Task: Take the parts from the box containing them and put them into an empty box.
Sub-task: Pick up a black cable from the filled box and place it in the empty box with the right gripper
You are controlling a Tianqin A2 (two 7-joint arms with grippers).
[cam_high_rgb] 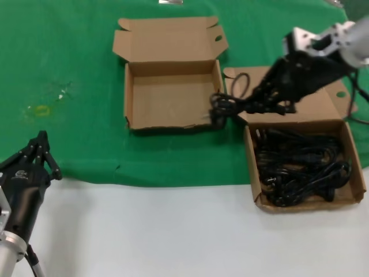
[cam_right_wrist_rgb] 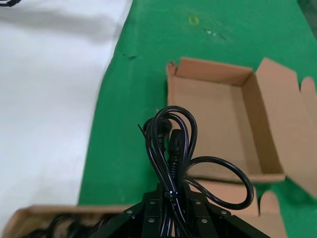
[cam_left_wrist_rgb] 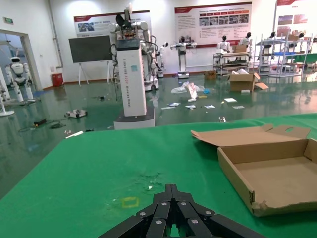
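The empty box [cam_high_rgb: 170,99] lies open on the green cloth, its lid folded back; it also shows in the left wrist view [cam_left_wrist_rgb: 277,173] and the right wrist view [cam_right_wrist_rgb: 213,124]. To its right is the box containing the parts [cam_high_rgb: 251,167], with several black power cords [cam_high_rgb: 300,164] piled inside. My right gripper [cam_high_rgb: 245,105] hovers between the two boxes, shut on one coiled cord bundle [cam_high_rgb: 222,107]. The bundle's loops and plugs [cam_right_wrist_rgb: 171,141] stick out past the fingertips, above the empty box's near right corner. My left gripper [cam_high_rgb: 41,151] rests shut at the lower left, holding nothing.
The green cloth [cam_high_rgb: 69,69] ends at a white table strip [cam_high_rgb: 173,231] in front. A small yellow mark [cam_left_wrist_rgb: 130,202] lies on the cloth ahead of the left gripper. A corner of the cord box [cam_right_wrist_rgb: 44,215] shows beside the right gripper.
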